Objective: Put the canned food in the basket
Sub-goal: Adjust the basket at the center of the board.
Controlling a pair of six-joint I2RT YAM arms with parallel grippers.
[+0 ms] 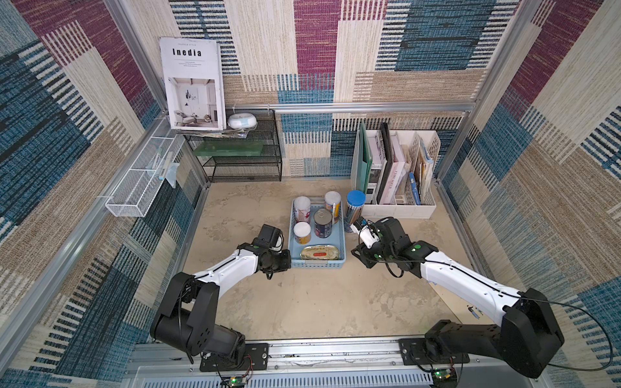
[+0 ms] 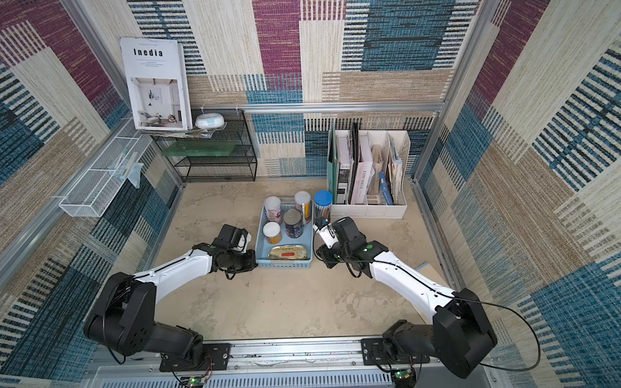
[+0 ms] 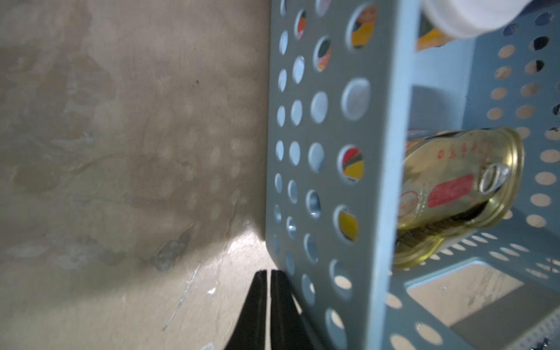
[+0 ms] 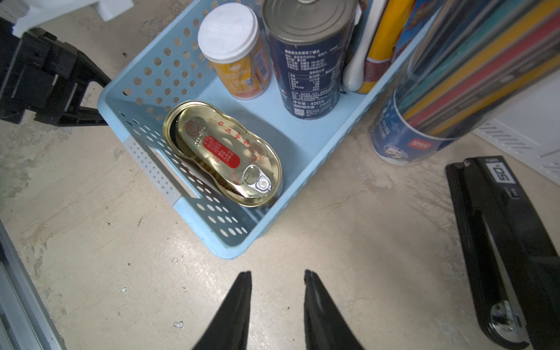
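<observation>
Left wrist: left gripper (image 3: pixel 268 274) closed, empty, just beside the light blue perforated basket (image 3: pixel 391 151); right gripper (image 4: pixel 277 274) slightly parted, empty, nearby. Inside: gold oval tin (image 4: pixel 222 153) flat, four cans (image 1: pixel 322 223) upright. Mottled beige tabletop (image 4: pixel 348 218), patchwork woven walls (image 1: pixel 537 168).

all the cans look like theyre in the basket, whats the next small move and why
Probably ease the left gripper and right gripper back from the basket: all five cans already sit inside it, and neither gripper holds anything.
</observation>
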